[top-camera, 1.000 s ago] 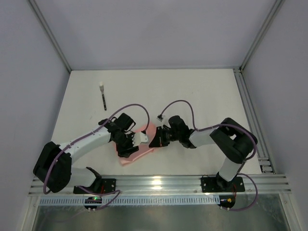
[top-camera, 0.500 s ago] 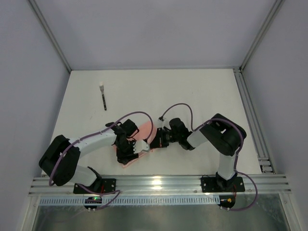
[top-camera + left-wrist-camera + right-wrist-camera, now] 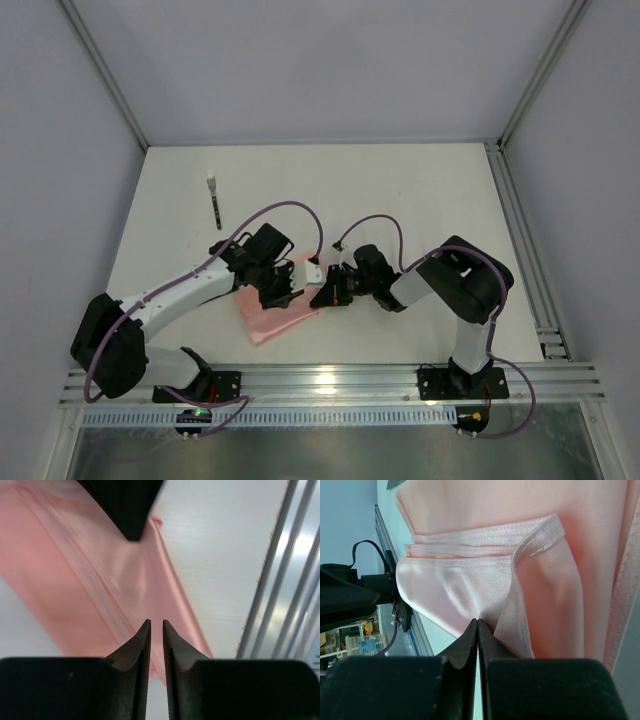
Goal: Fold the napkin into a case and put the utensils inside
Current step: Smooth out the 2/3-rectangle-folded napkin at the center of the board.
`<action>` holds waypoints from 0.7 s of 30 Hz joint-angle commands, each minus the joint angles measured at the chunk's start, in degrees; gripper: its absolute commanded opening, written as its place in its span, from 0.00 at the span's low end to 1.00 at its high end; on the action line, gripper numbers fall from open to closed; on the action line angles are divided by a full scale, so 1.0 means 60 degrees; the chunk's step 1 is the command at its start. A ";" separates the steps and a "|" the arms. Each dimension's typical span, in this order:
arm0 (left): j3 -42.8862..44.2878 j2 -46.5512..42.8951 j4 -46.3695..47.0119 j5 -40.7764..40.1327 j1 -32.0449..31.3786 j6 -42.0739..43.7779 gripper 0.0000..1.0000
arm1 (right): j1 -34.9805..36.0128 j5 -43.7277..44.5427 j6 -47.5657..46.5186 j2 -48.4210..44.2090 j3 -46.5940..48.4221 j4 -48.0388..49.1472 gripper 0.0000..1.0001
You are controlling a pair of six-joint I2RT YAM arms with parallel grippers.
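The napkin (image 3: 275,318) is folded into a strip; the case looks unfinished. The right gripper (image 3: 478,622) pinches its fold. The left gripper (image 3: 156,625) is narrow and empty. One utensil (image 3: 214,203) lies well apart.

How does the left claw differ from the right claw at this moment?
The left claw has its fingers slightly apart; the right claw is shut tight. The right claw pinches a fold of the napkin; the left claw grips nothing visible. Both are black and point at the napkin.
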 commanded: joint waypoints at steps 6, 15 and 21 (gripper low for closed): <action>0.1474 0.2197 0.2422 0.0113 -0.0681 -0.0689 0.13 | -0.0076 0.0560 -0.0537 -0.0072 0.0049 -0.0715 0.04; 0.1343 0.3313 0.2484 0.0026 -0.1341 -0.0337 0.11 | -0.0076 0.0604 -0.0552 0.0060 0.0079 -0.0642 0.04; 0.0801 0.3240 0.2235 -0.0458 -0.1370 -0.0044 0.11 | -0.0090 0.0590 -0.0640 0.0133 0.0108 -0.0715 0.04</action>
